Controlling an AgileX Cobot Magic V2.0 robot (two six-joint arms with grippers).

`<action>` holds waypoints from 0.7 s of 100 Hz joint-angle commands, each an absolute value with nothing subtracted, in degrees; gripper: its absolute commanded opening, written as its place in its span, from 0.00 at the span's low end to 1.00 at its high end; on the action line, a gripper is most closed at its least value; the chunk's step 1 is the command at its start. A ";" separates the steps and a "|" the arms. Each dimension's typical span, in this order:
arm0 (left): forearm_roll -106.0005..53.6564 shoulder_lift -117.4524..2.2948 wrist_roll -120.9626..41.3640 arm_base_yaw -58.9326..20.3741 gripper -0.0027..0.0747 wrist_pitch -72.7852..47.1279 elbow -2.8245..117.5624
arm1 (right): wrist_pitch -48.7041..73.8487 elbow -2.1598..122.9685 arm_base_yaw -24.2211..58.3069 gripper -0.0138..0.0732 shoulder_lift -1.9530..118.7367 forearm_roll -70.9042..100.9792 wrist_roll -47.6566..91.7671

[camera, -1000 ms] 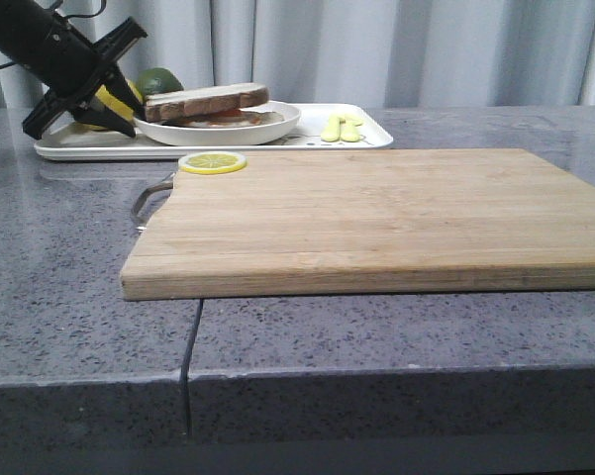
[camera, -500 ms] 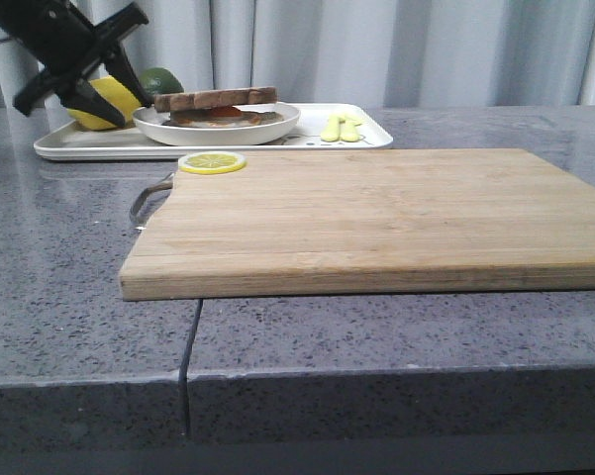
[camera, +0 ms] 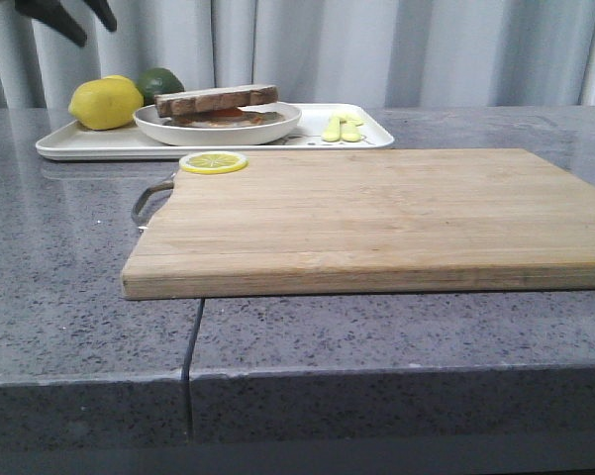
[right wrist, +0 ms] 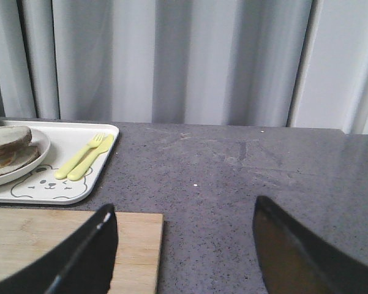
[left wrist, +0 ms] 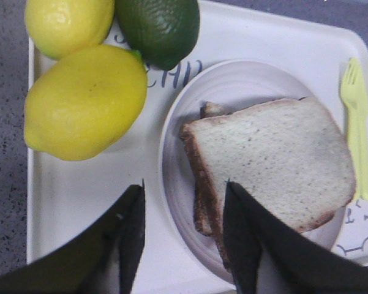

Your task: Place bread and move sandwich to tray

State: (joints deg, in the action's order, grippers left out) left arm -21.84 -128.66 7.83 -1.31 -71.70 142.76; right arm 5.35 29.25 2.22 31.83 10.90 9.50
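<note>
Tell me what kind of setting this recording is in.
Probably a mock kitchen counter for food-prep trials: a grey speckled stone countertop carries a wooden cutting board and a white tray holding the sandwich on its plate. Plain grey curtains behind suggest a staged lab, not a home.

Left gripper (left wrist: pixel 182 236) spread above tray (left wrist: pixel 73 202); sandwich (left wrist: pixel 269 168) sits under one finger, bare tray under the other, lemons (left wrist: pixel 86 101) just beyond. Right gripper (right wrist: pixel 184 257) spread; bare countertop (right wrist: pixel 232 177) ahead, cutting board (right wrist: pixel 67 236) corner beside one finger.
</note>
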 commanded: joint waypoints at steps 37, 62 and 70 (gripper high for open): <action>-24.64 -106.96 5.62 -1.70 0.40 -71.56 140.88 | 0.51 30.93 1.95 0.71 31.82 11.06 9.66; -11.69 -92.05 1.94 -6.44 0.40 -71.46 128.53 | 0.51 30.93 1.95 0.71 31.82 11.06 9.66; -5.83 -86.05 1.94 -9.38 0.40 -69.54 122.57 | 0.51 30.93 1.95 0.71 31.82 11.06 9.66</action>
State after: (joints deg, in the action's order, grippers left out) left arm -10.86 -93.71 2.28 -6.51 -72.63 126.40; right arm 5.35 29.25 2.22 31.83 10.90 9.50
